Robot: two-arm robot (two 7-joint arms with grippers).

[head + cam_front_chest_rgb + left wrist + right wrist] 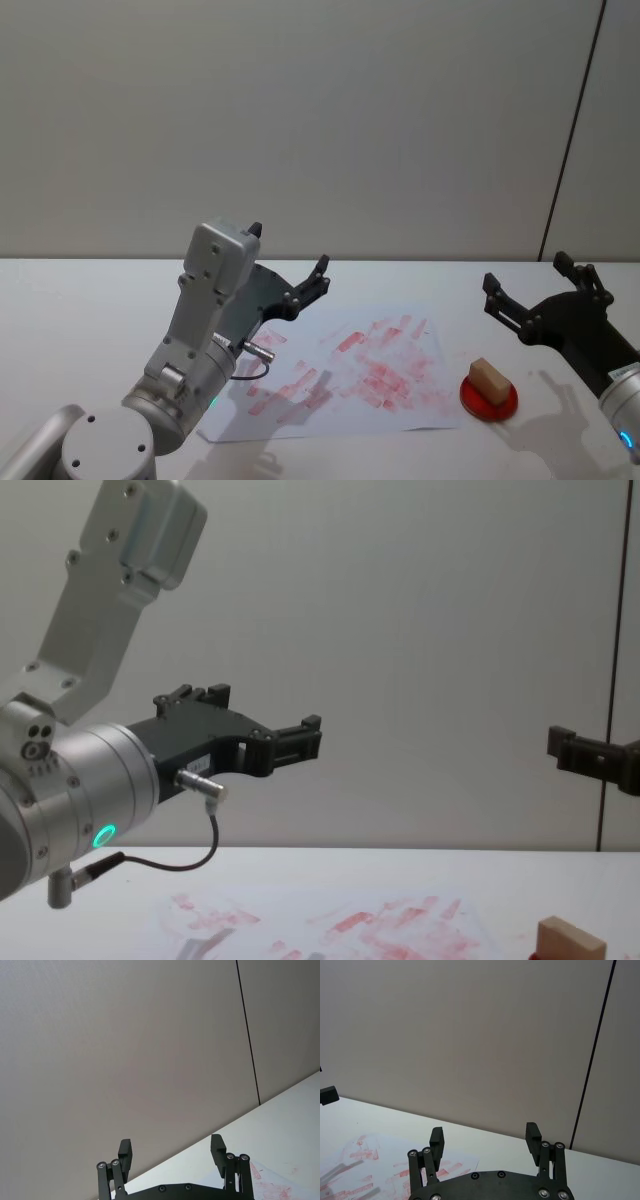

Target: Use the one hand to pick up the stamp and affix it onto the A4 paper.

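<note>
The stamp (489,378), a small tan wooden block, rests on a round red ink pad (489,400) just right of the A4 paper (350,385). The paper is white, lies flat on the table and carries many red marks. My right gripper (526,272) hovers open above the table, beyond and slightly right of the stamp, holding nothing. Its wrist view shows the same open gripper (484,1131) over the paper's corner (370,1170). My left gripper (288,250) hangs open and empty above the paper's far left part. The chest view shows the stamp (570,942) low at the right.
The white table (90,300) runs back to a plain grey wall. The left arm's silver housing (205,330) stands over the paper's left edge. A dark vertical seam (570,150) marks the wall at the right.
</note>
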